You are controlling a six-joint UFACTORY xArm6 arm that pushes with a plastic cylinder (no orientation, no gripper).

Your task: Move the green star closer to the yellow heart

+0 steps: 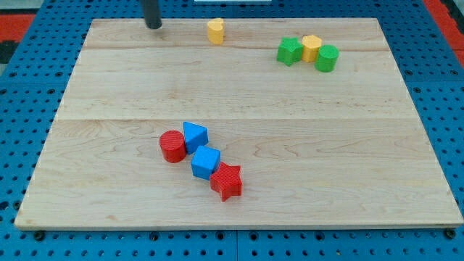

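Observation:
The green star (289, 51) lies near the view's top right, touching a yellow block (312, 48) whose shape I cannot make out. A green cylinder (327, 58) sits against that block's right side. A second yellow block, which looks like the yellow heart (215, 30), stands alone at the top centre, about 100 px left of the star. My tip (154, 26) rests at the top left edge of the board, left of the heart and far from the star, touching no block.
A cluster sits left of centre on the wooden board (362, 159): a red cylinder (172, 146), a blue wedge-shaped block (195, 135), a blue cube (206, 162) and a red star (227, 181). Blue pegboard surrounds the board.

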